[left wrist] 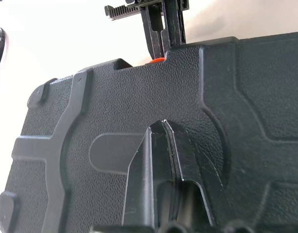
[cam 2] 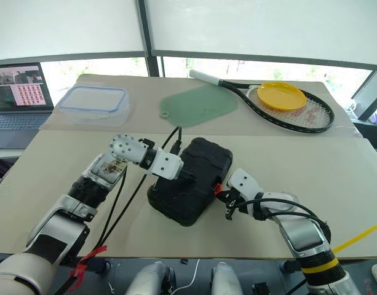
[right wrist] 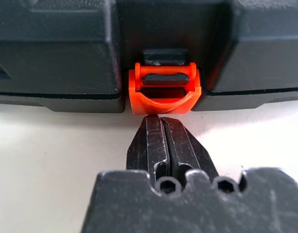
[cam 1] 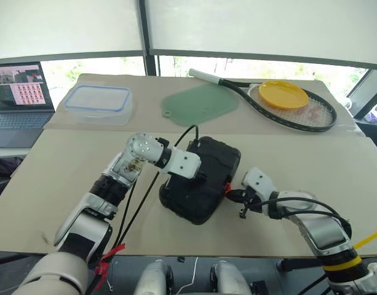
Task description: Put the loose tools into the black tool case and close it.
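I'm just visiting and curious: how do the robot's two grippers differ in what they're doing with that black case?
The left gripper rests its shut fingertips on the ribbed lid of the black tool case, while the right gripper points its shut tips at the orange latch on the case's side. The left comes over the case; the right sits low, near the table. Both are shut and hold nothing.
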`<state>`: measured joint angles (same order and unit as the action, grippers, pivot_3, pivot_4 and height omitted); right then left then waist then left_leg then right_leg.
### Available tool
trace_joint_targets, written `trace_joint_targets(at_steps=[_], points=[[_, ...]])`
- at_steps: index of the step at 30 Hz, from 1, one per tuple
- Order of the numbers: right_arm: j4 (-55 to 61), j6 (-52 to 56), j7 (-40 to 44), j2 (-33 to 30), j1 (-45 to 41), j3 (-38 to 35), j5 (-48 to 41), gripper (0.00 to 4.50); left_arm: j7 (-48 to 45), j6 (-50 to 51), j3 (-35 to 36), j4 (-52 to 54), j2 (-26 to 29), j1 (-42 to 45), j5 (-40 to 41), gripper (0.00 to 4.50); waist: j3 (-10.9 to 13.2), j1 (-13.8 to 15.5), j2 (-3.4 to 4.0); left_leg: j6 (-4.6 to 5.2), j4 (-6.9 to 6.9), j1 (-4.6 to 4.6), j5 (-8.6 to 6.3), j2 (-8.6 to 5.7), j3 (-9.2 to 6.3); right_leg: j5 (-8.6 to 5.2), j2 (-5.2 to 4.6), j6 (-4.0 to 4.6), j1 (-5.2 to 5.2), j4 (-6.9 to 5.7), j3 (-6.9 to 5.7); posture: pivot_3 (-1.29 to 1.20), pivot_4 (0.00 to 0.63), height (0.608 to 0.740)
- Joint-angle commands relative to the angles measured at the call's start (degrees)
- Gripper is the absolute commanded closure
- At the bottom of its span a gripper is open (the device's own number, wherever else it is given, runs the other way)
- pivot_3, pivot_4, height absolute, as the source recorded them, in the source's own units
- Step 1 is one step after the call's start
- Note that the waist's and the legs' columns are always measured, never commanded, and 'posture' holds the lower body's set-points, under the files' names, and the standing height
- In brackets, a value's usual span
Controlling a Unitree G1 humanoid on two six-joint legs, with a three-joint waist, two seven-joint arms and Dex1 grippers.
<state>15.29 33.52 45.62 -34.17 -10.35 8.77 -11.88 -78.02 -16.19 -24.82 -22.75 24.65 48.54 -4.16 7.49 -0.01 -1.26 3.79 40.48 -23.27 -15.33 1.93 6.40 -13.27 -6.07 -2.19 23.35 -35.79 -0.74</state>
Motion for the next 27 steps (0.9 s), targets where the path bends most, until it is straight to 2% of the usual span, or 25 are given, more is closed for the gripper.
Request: trace_joint_targets(at_steps=[1, 8, 13, 17, 19, 23, 27], points=[[8.07, -0.78, 0.02, 1.78, -2.00, -4.66, -5.70, 4.50, -0.84, 1.18, -3.99, -2.85, -0.44, -2.67, -3.17, 4.47, 0.01, -0.10, 0.00, -0.01, -0.06, -0.01, 0.01, -0.01, 0.01, 0.00, 0.00, 0.00, 0.02, 0.00, 0.02, 0.00, 0.150, 0.738], [12.24, 2.21, 0.41, 1.19, -1.26, -5.61, -7.69, 4.50, -0.45, 0.26, -4.56, -3.85, -1.23, -2.44, -3.56, 4.47, 0.09, -0.73, -0.06, -0.02, -0.20, 0.00, 0.02, 0.00, 0.04, 0.01, 0.02, -0.02, 0.11, 0.01, 0.03, 0.00, 0.150, 0.738], [13.99, 4.16, 1.61, -3.91, 1.77, -7.03, -6.66, 4.50, -0.47, -0.17, -4.55, -4.38, -1.53, -2.07, -3.54, 4.47, 0.10, -0.66, -0.06, -0.04, -0.29, 0.01, 0.03, -0.01, 0.04, 0.01, 0.03, -0.03, 0.14, 0.01, 0.03, 0.00, 0.150, 0.738], [13.82, 3.53, 2.34, -5.99, 5.02, -8.66, -7.68, 3.45, -0.98, -0.77, -4.06, -5.26, -1.04, -1.37, -3.48, 4.50, 0.10, -0.13, -0.12, -0.05, -0.35, -0.01, 0.03, -0.04, 0.03, -0.02, -0.01, -0.09, 0.09, 0.15, 0.01, 0.00, 0.150, 0.738], [12.44, 2.26, 2.08, -5.63, 5.27, -8.10, -7.35, 2.58, -1.10, -1.00, -3.95, -5.48, -0.74, -1.18, -3.46, 4.50, 0.09, 0.11, -0.13, -0.05, -0.48, 0.01, 0.03, -0.04, 0.02, -0.02, 0.00, -0.07, 0.03, 0.35, -0.02, 0.00, 0.150, 0.738], [8.18, -0.50, 2.07, -4.60, 4.34, -5.83, -5.81, 1.37, -1.53, -1.14, -3.88, -5.14, -0.17, -1.14, -3.48, 4.50, 0.10, 0.10, -0.14, -0.04, -0.53, 0.01, 0.03, -0.05, 0.04, 0.01, 0.00, -0.02, 0.00, 0.49, -0.02, 0.00, 0.150, 0.738], [5.29, -2.36, 1.89, -3.74, 3.27, -5.27, -5.29, 1.37, -1.69, -1.04, -3.79, -4.56, 0.20, -1.27, -3.38, 4.50, 0.10, 0.18, -0.13, -0.04, -0.58, 0.00, 0.03, -0.05, 0.04, 0.01, 0.01, -0.02, -0.01, 0.57, -0.03, 0.00, 0.150, 0.738]])
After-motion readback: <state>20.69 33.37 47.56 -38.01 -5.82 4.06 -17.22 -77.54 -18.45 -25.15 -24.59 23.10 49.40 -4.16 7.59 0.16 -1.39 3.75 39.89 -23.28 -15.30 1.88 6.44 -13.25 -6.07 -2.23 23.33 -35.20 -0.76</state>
